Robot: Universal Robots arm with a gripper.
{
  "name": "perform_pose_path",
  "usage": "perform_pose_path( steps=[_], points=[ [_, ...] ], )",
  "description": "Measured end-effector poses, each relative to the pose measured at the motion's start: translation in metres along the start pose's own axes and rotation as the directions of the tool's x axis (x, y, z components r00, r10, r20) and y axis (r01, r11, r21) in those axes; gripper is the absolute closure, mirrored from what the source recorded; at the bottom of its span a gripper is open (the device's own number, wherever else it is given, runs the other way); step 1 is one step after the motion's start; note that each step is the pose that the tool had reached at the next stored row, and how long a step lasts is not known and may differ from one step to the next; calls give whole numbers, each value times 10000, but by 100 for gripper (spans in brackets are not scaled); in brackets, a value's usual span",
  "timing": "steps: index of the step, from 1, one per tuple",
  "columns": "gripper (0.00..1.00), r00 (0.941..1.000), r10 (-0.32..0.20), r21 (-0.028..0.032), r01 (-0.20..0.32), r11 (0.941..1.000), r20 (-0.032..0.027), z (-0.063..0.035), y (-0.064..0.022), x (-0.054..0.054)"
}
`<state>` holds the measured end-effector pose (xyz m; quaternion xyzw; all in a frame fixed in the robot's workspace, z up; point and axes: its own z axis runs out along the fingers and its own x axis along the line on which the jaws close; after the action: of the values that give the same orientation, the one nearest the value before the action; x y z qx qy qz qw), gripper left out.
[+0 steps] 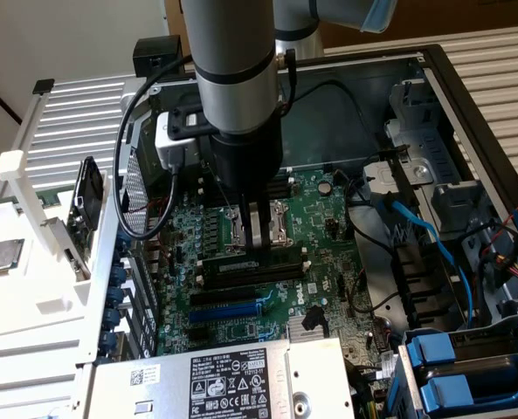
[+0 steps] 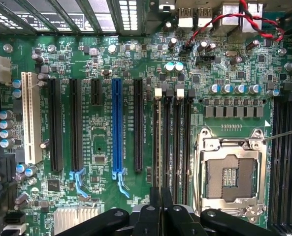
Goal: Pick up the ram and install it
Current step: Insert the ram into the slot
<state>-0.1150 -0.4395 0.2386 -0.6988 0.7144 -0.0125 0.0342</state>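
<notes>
The ram (image 1: 241, 265) stands on edge in one of the long black memory slots (image 2: 178, 142) beside the open processor socket (image 2: 232, 174), on the green motherboard (image 2: 101, 147) inside the open computer case. From the wrist view I see it edge-on as a thin pale line (image 2: 159, 142) in the slot farthest from the socket. My gripper (image 1: 260, 244) points straight down over it, black fingertips close together at its top edge (image 2: 160, 201), shut on the ram.
Blue and black expansion slots (image 2: 117, 128) lie beside the memory slots. The exterior view's right has drive bays and blue cables (image 1: 433, 253). A power supply (image 1: 224, 375) sits at the front, and a white tray (image 1: 31, 288) with a square processor chip (image 1: 1, 256) on the left.
</notes>
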Motion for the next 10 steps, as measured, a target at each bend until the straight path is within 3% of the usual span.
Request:
perform_pose_path(
  steps=[10],
  points=[
    [88, 10000, 18, 0, -18, 10000, 9, 7, 0, 4]
  ],
)
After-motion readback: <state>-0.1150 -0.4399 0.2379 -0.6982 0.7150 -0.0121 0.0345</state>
